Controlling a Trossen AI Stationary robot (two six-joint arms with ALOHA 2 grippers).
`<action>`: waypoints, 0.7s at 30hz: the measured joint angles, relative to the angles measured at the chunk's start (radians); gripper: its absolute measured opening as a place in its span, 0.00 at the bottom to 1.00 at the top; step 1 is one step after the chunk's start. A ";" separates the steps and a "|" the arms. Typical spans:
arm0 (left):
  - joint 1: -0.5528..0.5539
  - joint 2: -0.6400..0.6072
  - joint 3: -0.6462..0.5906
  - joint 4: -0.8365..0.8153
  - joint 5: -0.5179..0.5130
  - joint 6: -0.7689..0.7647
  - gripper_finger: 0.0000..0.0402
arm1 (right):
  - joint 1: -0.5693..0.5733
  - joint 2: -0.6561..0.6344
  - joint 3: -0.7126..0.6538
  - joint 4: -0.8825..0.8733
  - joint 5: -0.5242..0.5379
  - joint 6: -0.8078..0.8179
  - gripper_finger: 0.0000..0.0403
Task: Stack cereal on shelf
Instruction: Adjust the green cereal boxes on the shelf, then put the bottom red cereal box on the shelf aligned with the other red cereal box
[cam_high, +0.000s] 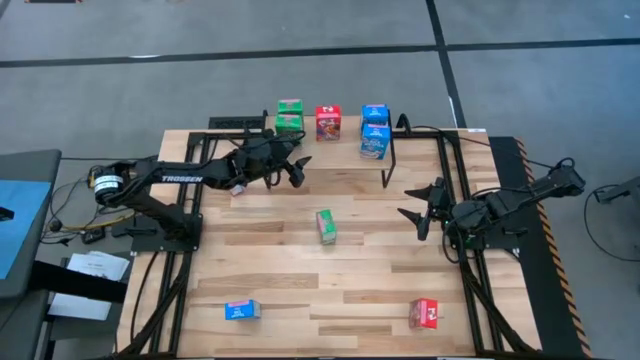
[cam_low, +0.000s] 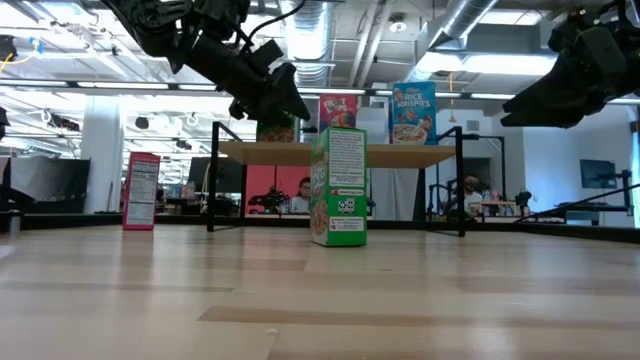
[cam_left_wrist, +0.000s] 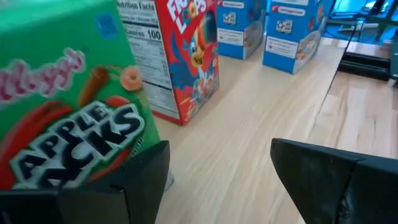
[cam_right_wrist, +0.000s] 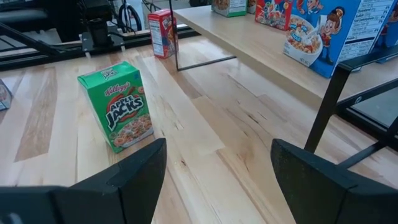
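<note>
A green cereal box (cam_high: 326, 226) stands mid-table between the left gripper (cam_high: 297, 168) and right gripper (cam_high: 418, 203).

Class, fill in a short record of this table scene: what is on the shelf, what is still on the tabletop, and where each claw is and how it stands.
Shelf: low light-wood board on thin black legs, at the table's far edge.
On shelf: two green cardboard cereal boxes, one red box, two blue boxes.
On tabletop: one green box standing mid-table; one blue box and one red box near the front edge.
Left claw: open, empty, at the shelf beside the green boxes.
Right claw: open, empty, above the tabletop, facing the mid-table green box.
</note>
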 joint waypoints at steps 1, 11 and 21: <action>-0.005 -0.005 0.000 0.000 -0.009 0.001 0.67 | 0.000 0.000 0.000 0.000 0.000 0.000 0.78; -0.084 -0.170 0.000 -0.098 -0.055 0.041 0.67 | 0.000 0.000 0.000 0.000 0.000 0.000 0.78; -0.188 -0.389 0.000 -0.348 -0.057 0.033 0.67 | 0.000 0.000 0.000 0.000 0.000 0.000 0.78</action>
